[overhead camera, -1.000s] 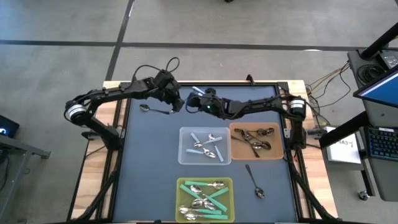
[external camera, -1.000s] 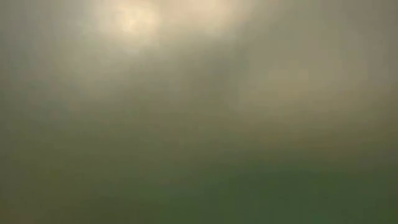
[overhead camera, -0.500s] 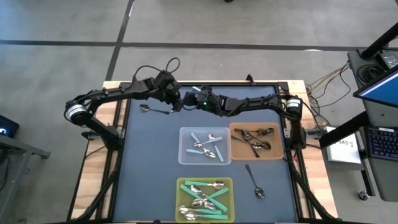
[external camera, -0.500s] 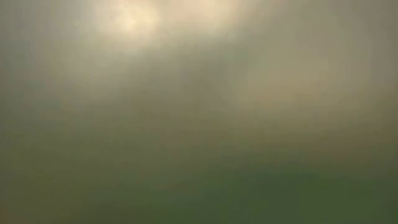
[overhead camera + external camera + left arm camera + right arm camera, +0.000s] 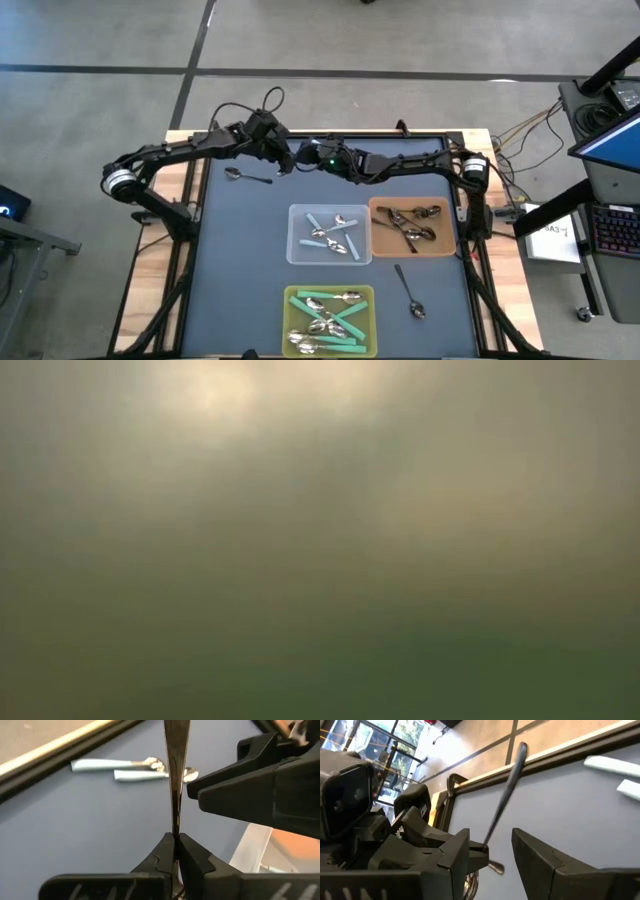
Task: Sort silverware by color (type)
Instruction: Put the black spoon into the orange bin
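Right gripper (image 5: 303, 158), jaws open, is just short of the dark-handled spoon (image 5: 176, 780) pinched upright in the shut left gripper (image 5: 284, 160) at the mat's far side — handle not yet between its fingers, ready for handover.

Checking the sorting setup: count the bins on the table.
3. In the high view, the clear bin sits mid-table; the brown bin adjoins its right side; the yellow-green bin lies apart below them.

Lab or workshop: bare concrete floor (image 5: 100, 40), wood-edged test table (image 5: 240, 250), loose cables (image 5: 525, 125), keyboard (image 5: 612, 230) beside rig.
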